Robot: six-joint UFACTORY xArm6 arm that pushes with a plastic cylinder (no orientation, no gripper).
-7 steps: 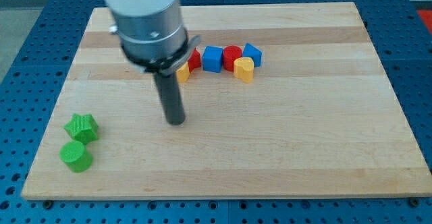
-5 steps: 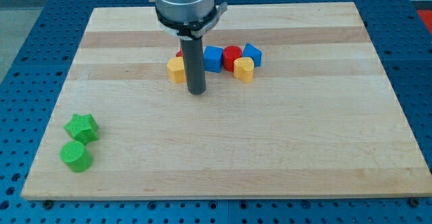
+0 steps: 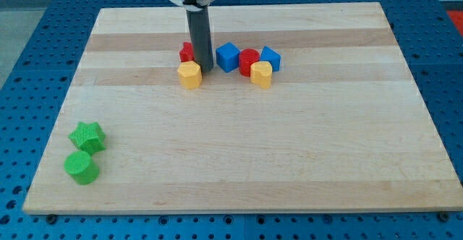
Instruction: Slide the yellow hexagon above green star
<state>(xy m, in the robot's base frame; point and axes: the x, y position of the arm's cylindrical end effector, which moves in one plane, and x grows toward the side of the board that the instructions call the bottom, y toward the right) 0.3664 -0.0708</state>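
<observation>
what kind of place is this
Probably a robotics lab bench: a wooden board lies on a blue perforated table, small blocks like the yellow hexagon and green star sit on it, and my tip is beside the hexagon.

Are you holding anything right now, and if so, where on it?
Nothing is held; I have no gripper. My tip sits at the right edge of the yellow hexagon, between a red block and a blue block.

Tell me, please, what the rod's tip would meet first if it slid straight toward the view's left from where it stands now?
Probably the yellow hexagon block: my tip stands just to its right, close or touching, with a red block just above. Depth is hard to judge, so it could graze either one.
</observation>
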